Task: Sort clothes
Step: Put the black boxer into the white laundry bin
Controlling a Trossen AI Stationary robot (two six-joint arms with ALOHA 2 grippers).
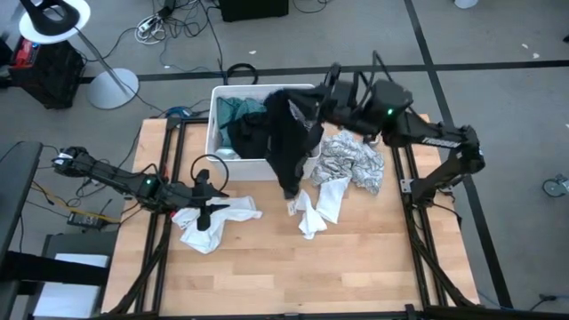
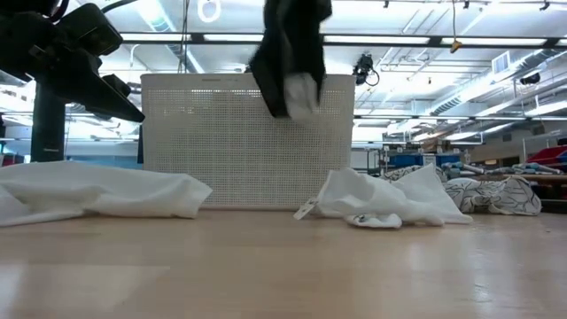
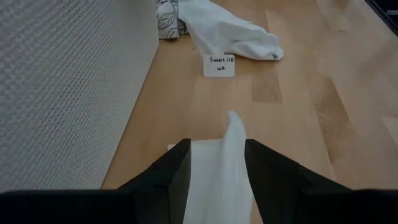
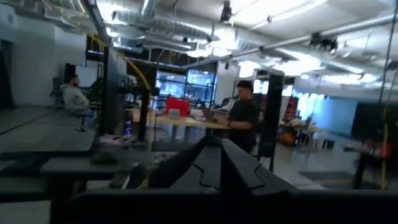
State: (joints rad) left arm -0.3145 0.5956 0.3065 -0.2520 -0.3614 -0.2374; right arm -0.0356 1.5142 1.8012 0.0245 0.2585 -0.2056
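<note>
One white tub [image 1: 233, 165] stood at the back of the tabletop [image 1: 356, 258]. Inside the tub lay one teal cloth [image 1: 233, 108] and some dark cloth beside it.

The right fingers [image 1: 307, 105] were pressed together on one black garment [image 1: 286, 142]. They held it up above the tub, and it hung down over the tub's rim. In the low view the black garment hung high in front of the tub.

Beside the tub, on its right, lay one white-grey patterned cloth [image 1: 351, 160]. In front of the tub lay one white cloth [image 1: 318, 206] with a small paper tag [image 3: 219, 66].

The left fingers [image 3: 216, 168] were apart, above another white cloth [image 1: 209, 222]. That cloth lay in front of the tub's left corner.

Two people showed in the room beyond the tub.
</note>
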